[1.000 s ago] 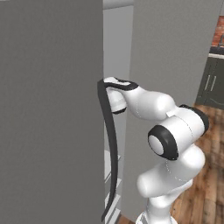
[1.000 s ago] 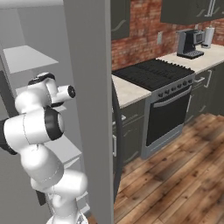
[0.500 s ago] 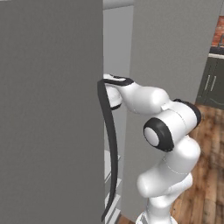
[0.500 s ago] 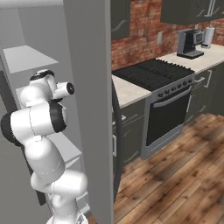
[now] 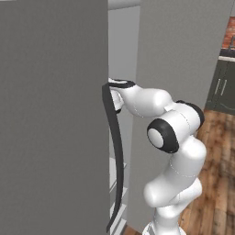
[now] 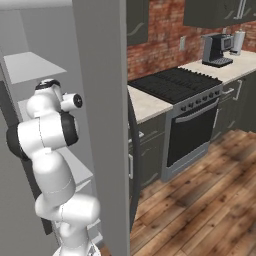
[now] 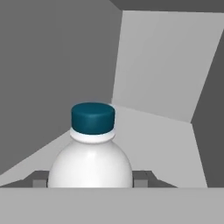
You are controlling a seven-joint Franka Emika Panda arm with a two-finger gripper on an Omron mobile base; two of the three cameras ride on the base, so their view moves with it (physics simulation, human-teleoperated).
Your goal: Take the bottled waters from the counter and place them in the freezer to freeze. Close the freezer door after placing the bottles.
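A bottled water [image 7: 92,153], white with a blue cap, stands upright in the hand view. My gripper [image 7: 90,179] is shut on its body, with one dark fingertip [image 7: 141,178] showing on each side. The bottle is inside the freezer, over a pale grey shelf floor [image 7: 162,144] with grey walls behind. In the left base view my arm [image 5: 151,103] reaches past the freezer door [image 5: 50,114] and its dark bar handle [image 5: 114,151], and the hand is hidden behind the door's edge. The freezer door stands open. In the right base view the wrist [image 6: 50,97] sits among the freezer shelves [image 6: 30,67].
The fridge's other grey door [image 6: 100,100] stands close on the arm's right. Beyond it are the beige counter [image 6: 150,102], a black stove [image 6: 175,82] and a coffee machine [image 6: 216,49]. Wooden floor [image 6: 200,200] lies open to the right.
The arm's elbow has swung and its forearm has straightened toward the freezer. The hand stays inside behind the door handle, with the bottle still in it.
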